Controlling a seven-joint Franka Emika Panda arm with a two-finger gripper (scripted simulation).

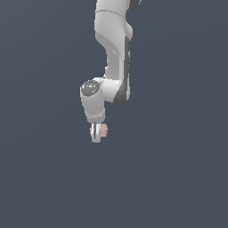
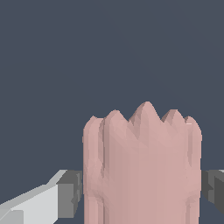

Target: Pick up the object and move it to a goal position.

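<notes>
The gripper (image 1: 96,133) has its jaws closed against both flanks of the pink object (image 2: 142,166), which sits between the fingers (image 2: 70,192) below the wrist. It looks light and rigid; I'd say the ridged sides give the pads decent purchase

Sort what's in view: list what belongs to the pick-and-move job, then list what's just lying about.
Belongs to the job:
- pale pink ridged lump, sitting between the fingers
- gripper, its pads against the lump's two sides

Just lying about:
- nothing else shows; only plain dark grey background around the arm, and no goal marker is visible
</notes>
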